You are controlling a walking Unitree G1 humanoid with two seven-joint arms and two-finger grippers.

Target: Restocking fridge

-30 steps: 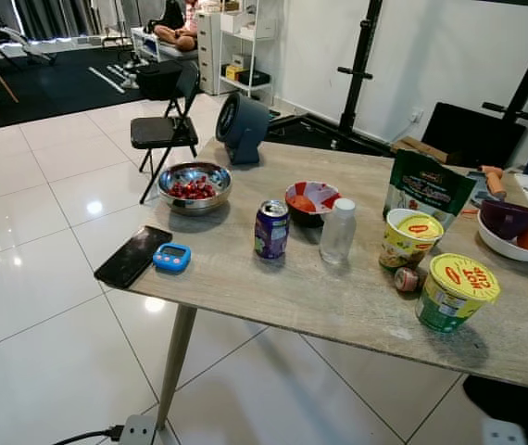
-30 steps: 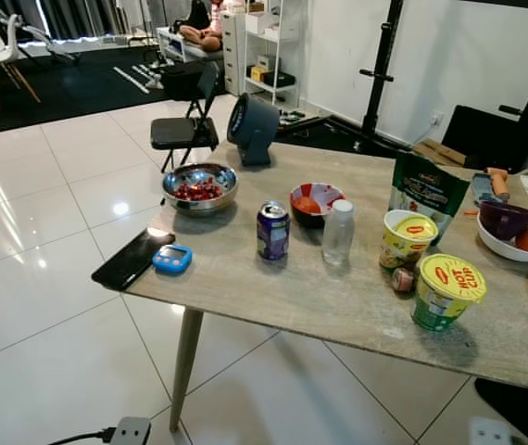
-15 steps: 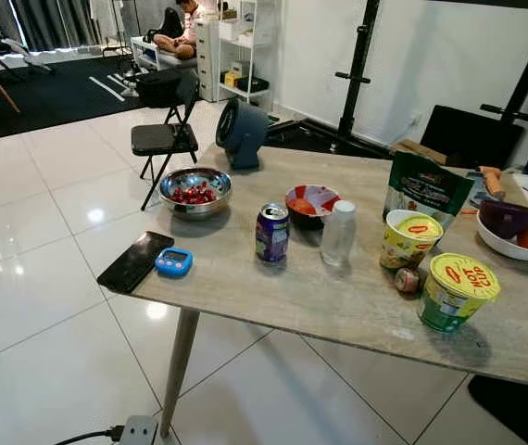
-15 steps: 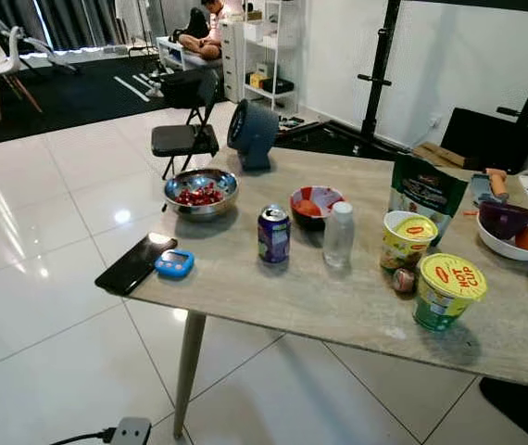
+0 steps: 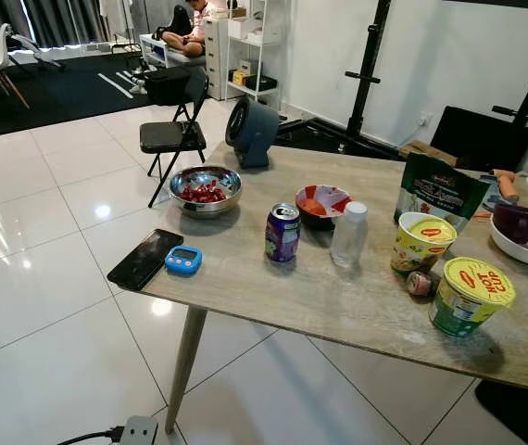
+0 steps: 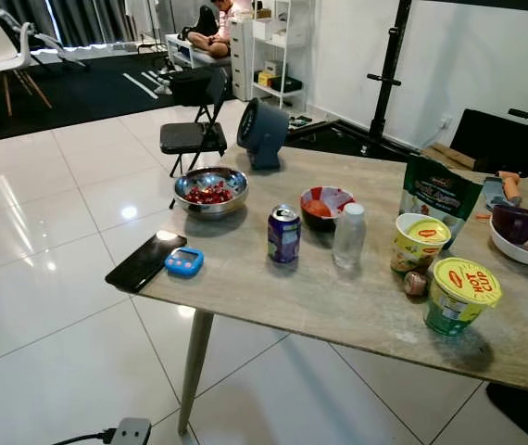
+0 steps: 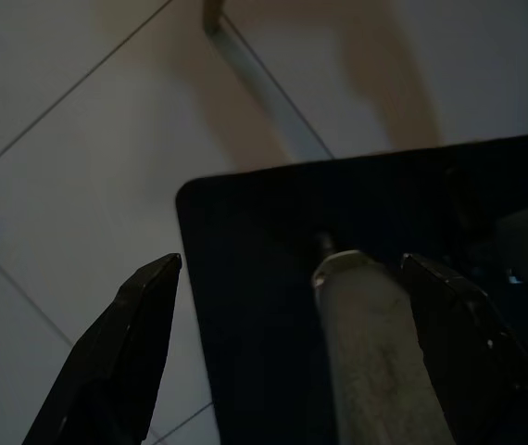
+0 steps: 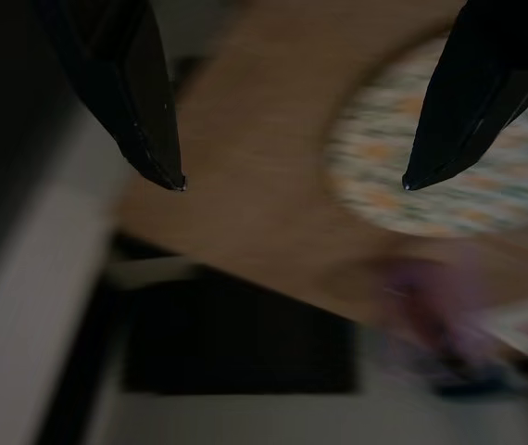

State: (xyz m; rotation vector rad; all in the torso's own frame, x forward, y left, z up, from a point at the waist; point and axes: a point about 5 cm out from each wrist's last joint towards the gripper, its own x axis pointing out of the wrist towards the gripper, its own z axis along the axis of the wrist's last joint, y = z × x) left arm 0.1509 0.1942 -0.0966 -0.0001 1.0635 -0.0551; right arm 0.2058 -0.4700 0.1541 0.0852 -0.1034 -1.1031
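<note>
Left eye view, surface: a pale wood-grain surface (image 5: 338, 306) on a slanted leg, standing on white floor tiles.
Left eye view, drinks: a purple can (image 5: 282, 233) stands upright mid-surface, with a clear bottle (image 5: 348, 235) just beside it on the robot's right.
Left eye view, bowls: a steel bowl (image 5: 206, 190) of red fruit sits behind the can to the left; a red and white bowl (image 5: 323, 203) sits behind can and bottle.
Left eye view, cups: two noodle cups, one (image 5: 424, 244) before a green bag (image 5: 443, 193), the other (image 5: 470, 297) nearer the front edge.
Left eye view, corner: a black phone (image 5: 144, 259) and a blue timer (image 5: 182, 260) lie side by side.
Right eye view, far side: a grey fan (image 6: 262, 133) on the surface's back edge, a folding chair (image 6: 194, 130) beyond it.
Left wrist view, left pincer (image 7: 306, 320): spread wide, empty, over tiles and a dark slab with a pale rod.
Right wrist view, right pincer (image 8: 292, 185): spread wide, holding nothing; the blur beneath is perhaps a patterned plate (image 8: 431, 167) on wood.
</note>
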